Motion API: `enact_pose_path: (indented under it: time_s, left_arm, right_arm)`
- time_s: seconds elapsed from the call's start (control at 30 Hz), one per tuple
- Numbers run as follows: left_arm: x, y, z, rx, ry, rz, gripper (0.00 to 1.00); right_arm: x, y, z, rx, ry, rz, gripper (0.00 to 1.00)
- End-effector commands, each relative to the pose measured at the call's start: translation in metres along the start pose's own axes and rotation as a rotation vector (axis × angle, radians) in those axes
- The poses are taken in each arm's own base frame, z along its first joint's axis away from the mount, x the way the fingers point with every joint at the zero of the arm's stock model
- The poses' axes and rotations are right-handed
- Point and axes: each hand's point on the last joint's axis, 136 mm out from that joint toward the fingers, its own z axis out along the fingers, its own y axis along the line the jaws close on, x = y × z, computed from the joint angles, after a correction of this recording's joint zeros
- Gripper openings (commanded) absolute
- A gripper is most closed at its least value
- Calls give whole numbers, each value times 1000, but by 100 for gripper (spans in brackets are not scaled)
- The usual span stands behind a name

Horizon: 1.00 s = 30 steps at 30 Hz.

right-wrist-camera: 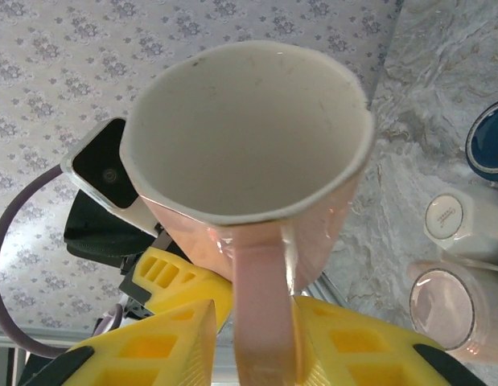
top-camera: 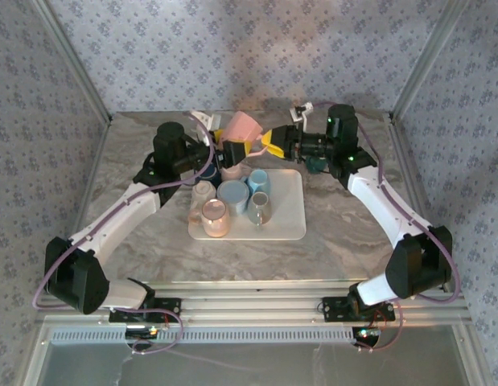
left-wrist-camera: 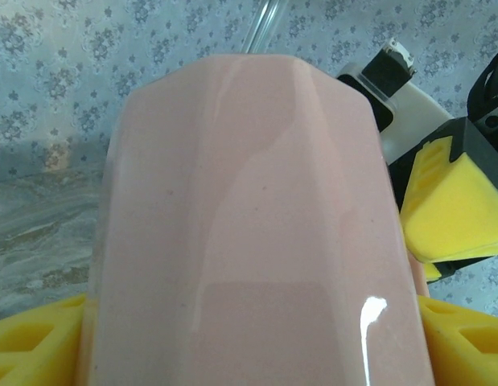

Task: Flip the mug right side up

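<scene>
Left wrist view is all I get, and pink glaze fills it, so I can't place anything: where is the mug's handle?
Observer: The handle of the pink mug lies between the right gripper's yellow fingers; whether they pinch it, I cannot tell.
Operator: Which way does its mouth face?
Observer: Toward the right wrist camera, showing a white inside.
Operator: What is under it?
Observer: In the top view it is held off the table, by the far edge of a white tray carrying cups.

Overhead; wrist views close on mug (left-wrist-camera: 257, 225)
</scene>
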Motion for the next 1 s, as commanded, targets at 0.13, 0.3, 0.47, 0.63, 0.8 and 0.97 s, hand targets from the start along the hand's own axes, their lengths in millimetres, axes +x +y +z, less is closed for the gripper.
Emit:
enact_pose_path:
  time_s: [0.13,0.3,0.47,0.63,0.8,0.97]
  left_arm:
    - [-48,-40,-5,109,-128,107,29]
    - [-47,-30,-10,42,-133,103,67]
    - [-34,-15,-22,-55,-104,53,90]
    - [4,1,-46,-145,19,-65,90]
    - [44,11,-75,-233,82,-84,89]
    - [58,21,-90,-292,75,-83,90]
  right_arm:
    - [2,14,5,-43,22,-28,13]
    - [-2,9,-11,21,-49,-69,4]
    - [-5,-4,-32,134,-182,-190,2]
    - [-7,-36,-78,382,-396,-306,0]
    - [4,-65,-155,718,-680,-412,0]
    - [30,-105,-231,1049,-895,-307,0]
